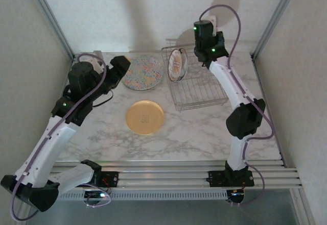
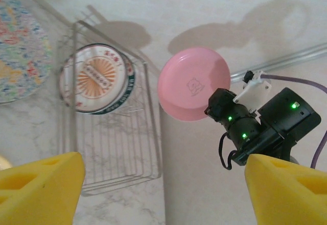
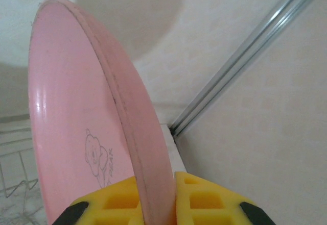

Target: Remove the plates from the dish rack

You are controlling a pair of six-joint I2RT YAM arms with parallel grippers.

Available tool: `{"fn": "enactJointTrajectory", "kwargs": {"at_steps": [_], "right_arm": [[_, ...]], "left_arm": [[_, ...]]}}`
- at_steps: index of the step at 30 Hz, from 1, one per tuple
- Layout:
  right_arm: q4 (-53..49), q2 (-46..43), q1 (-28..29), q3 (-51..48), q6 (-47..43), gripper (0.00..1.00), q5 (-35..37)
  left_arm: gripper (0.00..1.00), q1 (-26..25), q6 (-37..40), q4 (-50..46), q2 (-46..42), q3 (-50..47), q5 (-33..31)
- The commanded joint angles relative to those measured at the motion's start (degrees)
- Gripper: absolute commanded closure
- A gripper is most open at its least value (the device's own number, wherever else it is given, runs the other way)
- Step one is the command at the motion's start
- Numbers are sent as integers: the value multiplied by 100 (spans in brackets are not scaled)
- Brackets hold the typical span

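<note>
The speckled plate [image 1: 143, 72] and the yellow-orange plate [image 1: 145, 117] already lie flat on the table [image 1: 204, 138]. The right gripper [image 3: 156, 194] is clamped on the rim of the pink plate [image 3: 66, 123], lifted clear of the dish rack [image 1: 199, 90] at the far right corner, and the left gripper [image 2: 161, 159] has its fingers wide apart. Only two plates are left upright in the rack

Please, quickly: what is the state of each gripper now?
Left gripper: open, holding nothing.
Right gripper: closed on the rim of the pink plate.
</note>
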Motion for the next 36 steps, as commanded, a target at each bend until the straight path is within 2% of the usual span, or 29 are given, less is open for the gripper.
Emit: {"fn": "enactJointTrajectory", "kwargs": {"at_steps": [1, 8, 14, 18, 22, 30, 34, 36], "right_arm": [[73, -739, -114, -181, 219, 100, -246], [-906, -1989, -409, -817, 1229, 100, -2081], [-1467, -2814, -547, -1327, 2089, 100, -3728], [-1441, -3200, -575, -1700, 2571, 100, -4677], [-1213, -3353, -584, -1978, 2965, 100, -5606], [-1078, -3297, -593, -2170, 3513, 100, -6395], [-1106, -3182, -593, -2125, 3586, 100, -6586], [-1081, -3138, -587, -2112, 3633, 100, -6719]], "left_arm": [[18, -211, 196, 660, 279, 407, 455], [18, -678, 416, 890, 1179, 904, 562], [18, -1185, 899, 214, 2279, 1802, 332], [19, -1424, 1144, -230, 2834, 2237, 63], [21, -1505, 1116, -148, 3091, 2303, 113], [35, -1539, 1147, -416, 3230, 2295, -131], [58, -1542, 1094, -426, 3157, 2183, -243], [66, -1542, 1073, -409, 3124, 2131, -295]]}}
